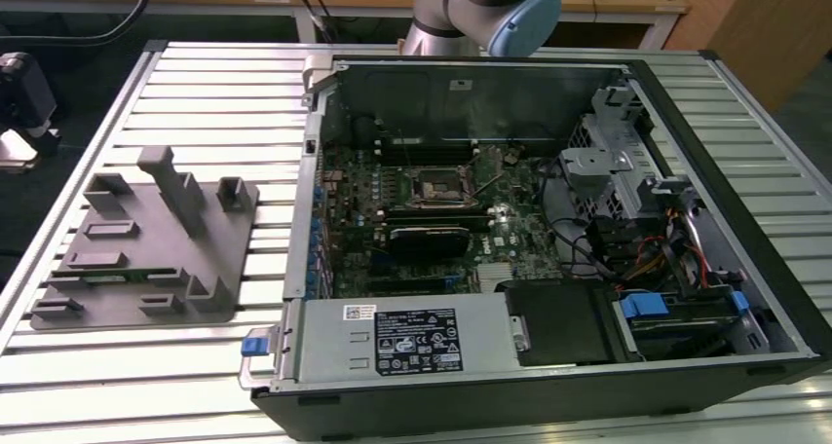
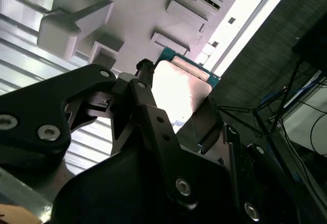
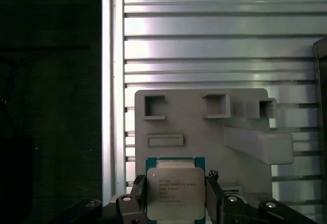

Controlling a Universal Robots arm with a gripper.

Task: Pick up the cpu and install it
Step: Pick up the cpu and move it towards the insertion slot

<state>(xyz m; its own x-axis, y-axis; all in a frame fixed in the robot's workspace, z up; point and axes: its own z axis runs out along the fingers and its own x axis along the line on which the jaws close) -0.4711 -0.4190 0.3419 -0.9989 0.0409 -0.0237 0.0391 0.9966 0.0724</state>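
Prob. jaws gripping cpu (image 3: 176, 193), above gray jig (image 3: 194, 127)

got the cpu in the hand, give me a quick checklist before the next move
1. cpu gripped by the hand, fingers on both sides: ok
2. cpu lifted off the grey fixture: ok
3. cpu sitting square in the grip, in the first wrist view: ok
4. computer case open from above: ok
5. socket retainer open and ready: cannot tell
6. cpu corner mark matched to the socket: cannot tell
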